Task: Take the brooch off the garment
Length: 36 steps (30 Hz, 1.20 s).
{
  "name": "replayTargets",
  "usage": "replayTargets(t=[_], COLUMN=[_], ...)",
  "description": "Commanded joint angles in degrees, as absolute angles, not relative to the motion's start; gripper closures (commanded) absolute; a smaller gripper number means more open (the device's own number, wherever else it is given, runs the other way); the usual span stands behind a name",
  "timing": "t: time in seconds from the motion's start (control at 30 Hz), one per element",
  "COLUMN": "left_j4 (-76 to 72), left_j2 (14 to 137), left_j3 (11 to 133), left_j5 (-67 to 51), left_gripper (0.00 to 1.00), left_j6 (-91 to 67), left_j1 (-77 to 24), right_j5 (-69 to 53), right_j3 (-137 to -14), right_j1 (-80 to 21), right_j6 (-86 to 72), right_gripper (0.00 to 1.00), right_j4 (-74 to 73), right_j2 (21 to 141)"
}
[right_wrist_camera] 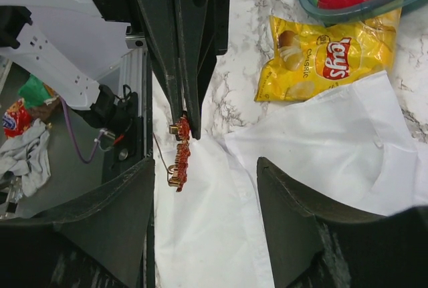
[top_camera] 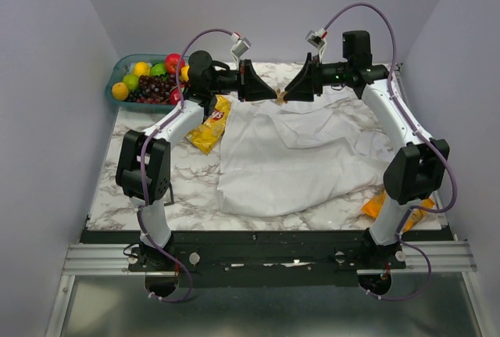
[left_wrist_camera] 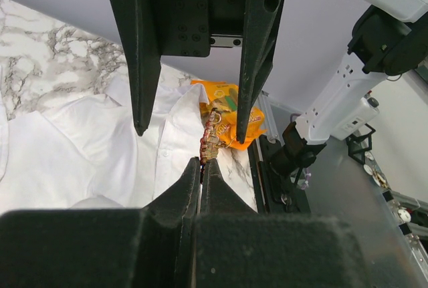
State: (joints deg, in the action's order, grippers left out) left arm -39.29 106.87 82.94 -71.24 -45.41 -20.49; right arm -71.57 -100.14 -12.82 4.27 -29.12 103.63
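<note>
The brooch (top_camera: 280, 97) is a tiny orange-gold trinket pinched in the tips of my left gripper (top_camera: 273, 95). In the right wrist view the brooch (right_wrist_camera: 178, 158) hangs in the air from those shut tips, above the white garment (right_wrist_camera: 321, 141). In the left wrist view my left gripper (left_wrist_camera: 202, 161) is shut on the brooch (left_wrist_camera: 211, 137). My right gripper (top_camera: 291, 93) faces it, its jaws wide open on either side of the brooch and empty; it also shows in its own wrist view (right_wrist_camera: 204, 164). The garment (top_camera: 289, 157) lies spread on the table below.
A yellow chip bag (top_camera: 211, 124) lies left of the garment. An orange snack packet (top_camera: 383, 206) lies by the right arm's base. A teal bin of fruit (top_camera: 117, 67) stands at the back left. Grey walls close in the table.
</note>
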Motion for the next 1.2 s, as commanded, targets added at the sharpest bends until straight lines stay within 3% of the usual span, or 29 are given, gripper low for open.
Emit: replayTargets(t=[0.0, 1.0, 1.17], left_j4=[-39.5, -37.3, -30.5], left_j2=[107.1, 108.1, 108.4], left_j3=[84.7, 86.5, 87.6], left_j5=[-72.7, -73.8, -72.5], left_gripper=[1.0, 1.0, 1.0], left_j6=[-44.8, -42.1, -37.8], left_j1=[-20.9, -20.7, -20.2], right_j5=[-70.4, -58.1, -67.2], right_j3=[-100.5, -104.6, -106.0], right_j1=[-13.6, -13.7, -13.2], right_j6=[3.8, 2.3, 4.7], right_gripper=[0.33, 0.4, 0.31], right_j4=[-28.1, -29.0, -28.9], right_j2=[104.8, 108.5, 106.4])
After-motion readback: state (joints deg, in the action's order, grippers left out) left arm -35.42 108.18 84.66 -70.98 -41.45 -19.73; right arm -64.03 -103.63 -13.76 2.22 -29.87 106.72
